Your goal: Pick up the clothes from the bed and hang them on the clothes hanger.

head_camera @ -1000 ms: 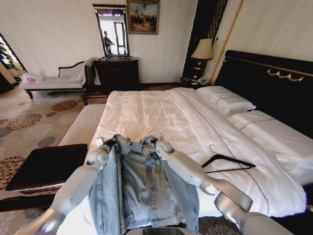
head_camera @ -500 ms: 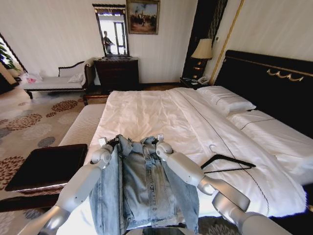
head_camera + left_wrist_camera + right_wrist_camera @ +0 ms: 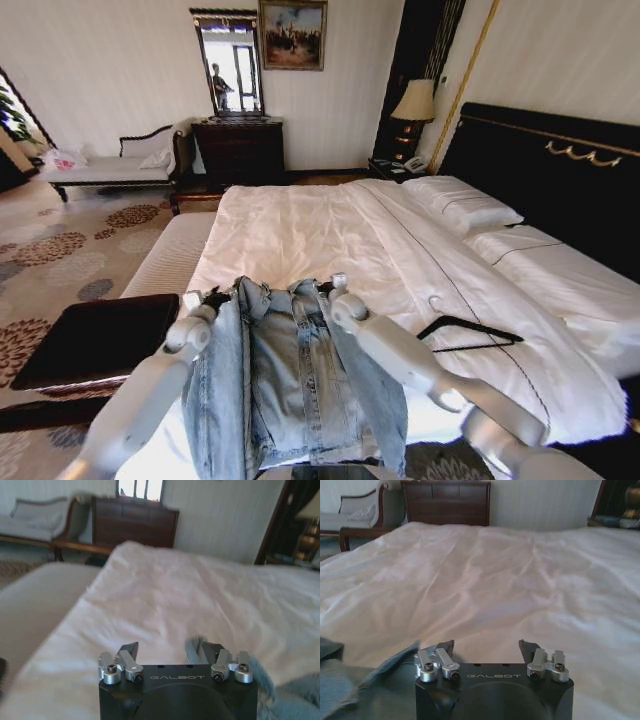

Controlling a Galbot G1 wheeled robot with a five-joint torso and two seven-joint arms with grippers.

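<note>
— Both arms have spread a little since a second ago: the left hand (image 3: 208,299) has slid outward and up, the right hand (image 3: 332,287) has drifted outward and slightly up, and the denim jacket (image 3: 295,385) between them is being let go at the shoulders.

— Are they gripping it?

— I think not. From the head camera each hand sits at a shoulder of the jacket, which lies on the bed (image 3: 300,235). In the wrist views the fingers look parted, with blue cloth bunched against the inner finger (image 3: 196,649) of the left hand and along the edge of the right hand's base, so I read both as letting go of the fabric, not clamped on it.

— And the hanger?

— The clothes hanger (image 3: 468,332) lies flat on the sheet, to the right, apart from the jacket. Nothing has gone onto it yet; a wider collar opening should help threading it.
</note>
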